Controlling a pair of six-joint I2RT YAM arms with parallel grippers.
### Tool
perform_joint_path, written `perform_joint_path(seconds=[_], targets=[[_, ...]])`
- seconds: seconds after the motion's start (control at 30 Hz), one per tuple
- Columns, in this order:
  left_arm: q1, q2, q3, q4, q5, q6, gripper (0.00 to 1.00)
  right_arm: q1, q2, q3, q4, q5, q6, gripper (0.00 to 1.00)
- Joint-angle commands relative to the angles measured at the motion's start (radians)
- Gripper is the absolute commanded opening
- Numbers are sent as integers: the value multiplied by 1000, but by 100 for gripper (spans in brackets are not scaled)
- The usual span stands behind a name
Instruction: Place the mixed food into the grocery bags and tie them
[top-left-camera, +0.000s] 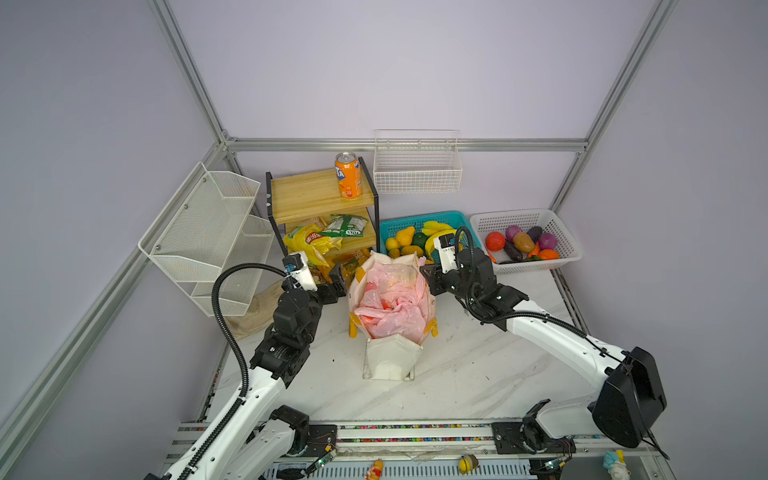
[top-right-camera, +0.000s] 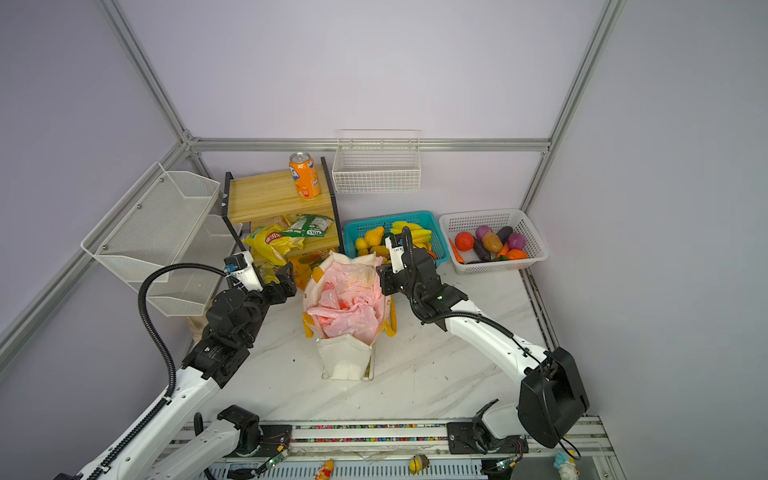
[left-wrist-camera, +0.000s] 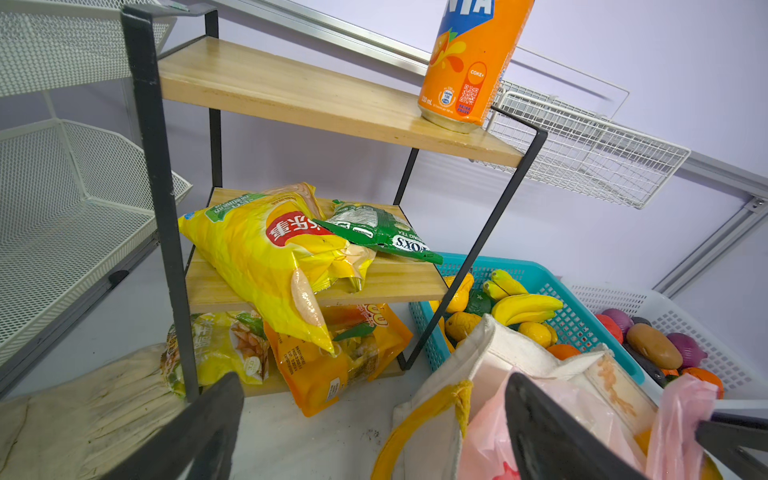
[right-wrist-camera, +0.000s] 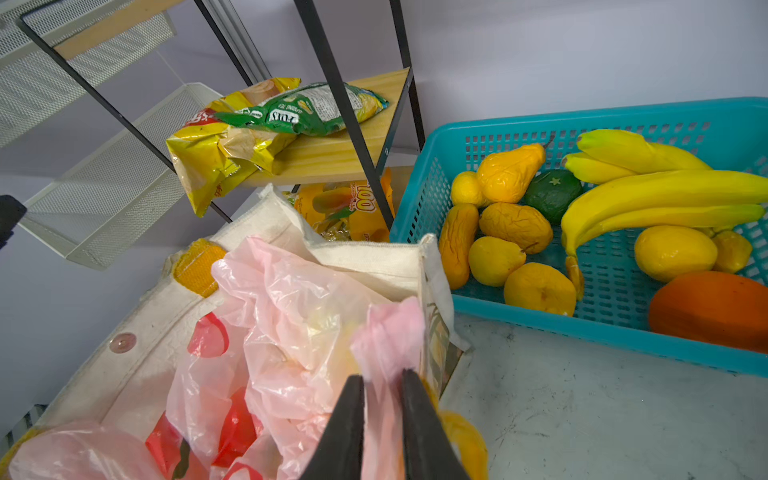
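Right hand: fingers pressed nearly together, pinching a bunched strip of the pink bag at its rim, on the side toward the teal basket. The film rises in a tuft between the fingers. It looks like a handle loop, but I can't be sure.

Left hand: spread wide, holding nothing. It hangs at the opposite rim of the white tote, both fingers outside it, neither over the pink film.

Pink bag sits crumpled inside the tote, mouth up. The tote stands on the desk between my arms, its yellow handle drooping outside. Mixed food: red shows through the film, cans or apple prints, cannot tell. I judge the loading mostly done and the step in hand to be gathering the handles for the knot.

Doing it well:
- Lift the right pinch gently. Thin film stretches and tears, and a hard pull may tip the tote toward the basket.
- Bring the left hand down onto the matching loop only, not the canvas rim or the yellow handle.
- Close low on the loop, so there is slack left to cross over.
- Draw both loops up evenly before crossing, so the contents settle.

Behind: shelf rack with snack packets, well clear.
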Motion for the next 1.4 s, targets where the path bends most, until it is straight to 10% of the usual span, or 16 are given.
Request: perform_joint_path(seconds=[0.0, 0.5, 0.8, 1.0, 1.37], targets=[[3, -15, -29, 31, 22, -26, 96, 25, 36, 44, 20, 4, -22, 18], [3, -15, -46, 41, 49, -39, 96, 97, 227, 167, -164, 104, -93, 14], [4, -23, -43, 48, 48, -45, 97, 98, 82, 217, -189, 78, -66, 42], [10, -11, -69, 100, -24, -8, 98, 76, -76, 148, -183, 268, -92, 63], [245, 181, -188, 264, -51, 29, 100, -277, -187, -244, 133, 514, 11, 97]])
